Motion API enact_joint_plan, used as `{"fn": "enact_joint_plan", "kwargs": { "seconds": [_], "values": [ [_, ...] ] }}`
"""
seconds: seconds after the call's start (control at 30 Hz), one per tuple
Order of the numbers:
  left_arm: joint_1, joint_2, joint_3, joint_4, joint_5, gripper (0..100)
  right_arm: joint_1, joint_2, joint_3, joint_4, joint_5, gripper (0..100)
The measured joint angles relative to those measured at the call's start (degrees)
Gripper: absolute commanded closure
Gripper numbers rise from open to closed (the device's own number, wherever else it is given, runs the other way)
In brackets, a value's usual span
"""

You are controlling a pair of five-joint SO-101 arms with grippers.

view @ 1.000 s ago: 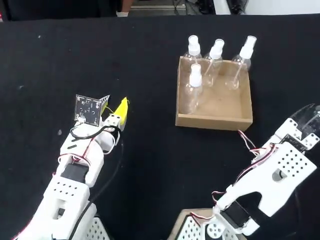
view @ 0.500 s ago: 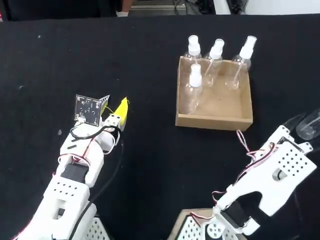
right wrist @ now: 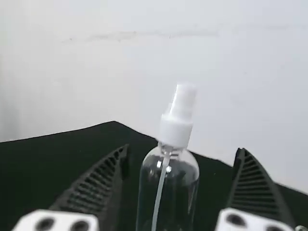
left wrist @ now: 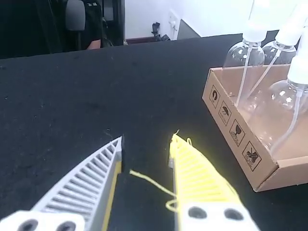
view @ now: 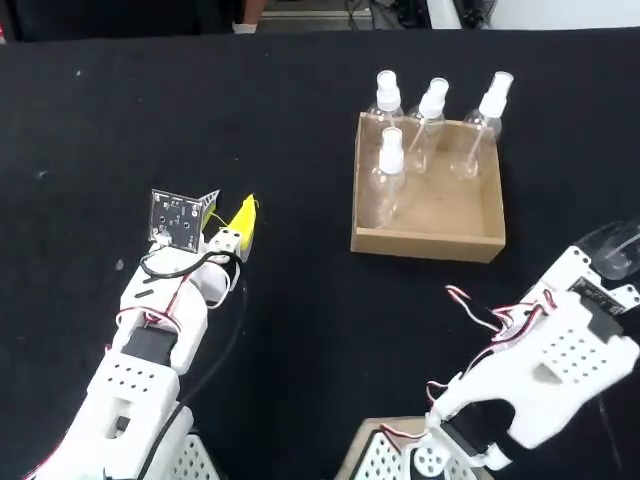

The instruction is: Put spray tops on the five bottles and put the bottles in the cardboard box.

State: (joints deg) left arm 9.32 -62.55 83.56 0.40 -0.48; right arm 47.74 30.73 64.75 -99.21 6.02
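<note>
So the cardboard box (view: 428,243) sits right of the middle of the black table (view: 300,120) with four bottles (view: 383,180) standing in it, all with white sprayers on. Three line the far wall and one is nearer the front on the left side.

The fifth bottle (right wrist: 168,187) is outside the box, off past its near right corner by the table edge. It has its spray top (right wrist: 178,120) on too. It sits between the fingers of the right gripper (right wrist: 182,150), but they're spread wide with a gap showing on both sides of the glass, so nothing is actually gripped (looks more like framing it than holding it).

The left gripper (left wrist: 147,139) is over bare table well left of the box, fingers parted a fair bit and nothing between them except a loose yellow thread on the yellow finger.
</note>
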Motion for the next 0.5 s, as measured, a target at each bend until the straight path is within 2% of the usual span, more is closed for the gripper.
{"fn": "enact_joint_plan", "kwargs": {
  "seconds": [0.27, 0.4, 0.5],
  "values": [
    [0.00, 0.00, 0.00, 0.00, 0.00, 84, 0.35, -11.87, 8.97, 3.43, 1.76, 71.6],
    [0.00, 0.00, 0.00, 0.00, 0.00, 84, 0.35, -21.71, 10.55, 14.07, 1.76, 71.6],
    [0.00, 0.00, 0.00, 0.00, 0.00, 84, 0.44, -30.86, 10.55, 27.78, 1.76, 71.6]
  ]
}}
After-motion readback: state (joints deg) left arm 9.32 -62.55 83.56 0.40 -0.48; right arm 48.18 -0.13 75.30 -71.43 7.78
